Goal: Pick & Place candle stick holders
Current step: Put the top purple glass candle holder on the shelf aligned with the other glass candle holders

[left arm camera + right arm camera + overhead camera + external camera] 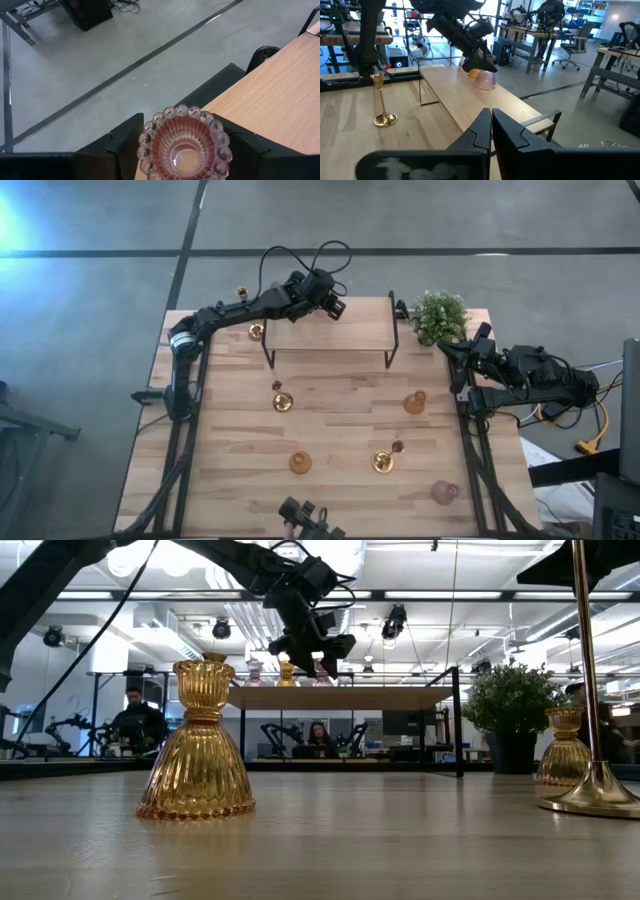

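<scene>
My left gripper [335,305] reaches over the raised wooden shelf [330,335] at the table's far side. It is part open around a pink glass holder [185,150]. Another pink holder [255,670] and an amber holder [287,670] stand on the shelf beside it. On the table stand amber holders [300,463] [415,402], a pink holder [444,492] and gold candlesticks [283,400] [382,462]. My right gripper [491,125] is shut and empty at the table's right edge. My left gripper has the pink holder's beaded top rim [145,140] between its two fingers, one on each side. The fingers come in at a slant. The holder stands upright, its bell base [486,82] on the shelf top near the far edge.
A green potted plant [438,315] stands at the far right corner, beside the shelf's black metal leg [393,330]. Gold pieces [256,332] [241,290] stand left of the shelf. People sit at desks in the room behind.
</scene>
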You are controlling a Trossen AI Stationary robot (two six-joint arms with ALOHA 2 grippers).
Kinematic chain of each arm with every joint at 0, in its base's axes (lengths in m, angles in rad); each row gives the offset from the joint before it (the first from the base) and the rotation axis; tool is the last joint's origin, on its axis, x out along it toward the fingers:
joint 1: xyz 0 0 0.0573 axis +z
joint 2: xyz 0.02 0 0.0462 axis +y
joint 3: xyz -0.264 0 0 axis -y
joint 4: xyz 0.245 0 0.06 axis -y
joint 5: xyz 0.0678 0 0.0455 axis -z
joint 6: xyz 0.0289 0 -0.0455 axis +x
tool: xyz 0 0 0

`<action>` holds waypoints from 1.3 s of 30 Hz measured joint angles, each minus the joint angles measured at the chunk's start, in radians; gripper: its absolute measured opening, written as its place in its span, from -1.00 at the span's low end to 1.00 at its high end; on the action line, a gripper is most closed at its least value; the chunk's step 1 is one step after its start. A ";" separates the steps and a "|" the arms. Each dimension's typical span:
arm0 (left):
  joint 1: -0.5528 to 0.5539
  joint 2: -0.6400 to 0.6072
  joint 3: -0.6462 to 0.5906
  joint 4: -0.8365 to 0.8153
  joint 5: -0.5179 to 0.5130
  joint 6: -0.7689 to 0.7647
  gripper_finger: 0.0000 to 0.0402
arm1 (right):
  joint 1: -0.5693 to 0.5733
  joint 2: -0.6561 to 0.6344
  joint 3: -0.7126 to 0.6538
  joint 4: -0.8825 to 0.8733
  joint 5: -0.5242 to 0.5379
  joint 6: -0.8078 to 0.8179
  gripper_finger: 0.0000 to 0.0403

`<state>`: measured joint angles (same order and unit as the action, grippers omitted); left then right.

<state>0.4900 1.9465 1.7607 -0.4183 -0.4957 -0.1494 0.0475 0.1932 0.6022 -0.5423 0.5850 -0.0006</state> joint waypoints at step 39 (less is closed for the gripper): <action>-0.012 -0.002 0.066 0.018 -0.021 0.116 0.14 | 0.000 0.000 0.000 0.000 0.000 0.000 -0.96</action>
<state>0.4783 1.9449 1.8269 -0.4000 -0.5164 -0.0338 0.0471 0.1932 0.6022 -0.5419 0.5850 -0.0006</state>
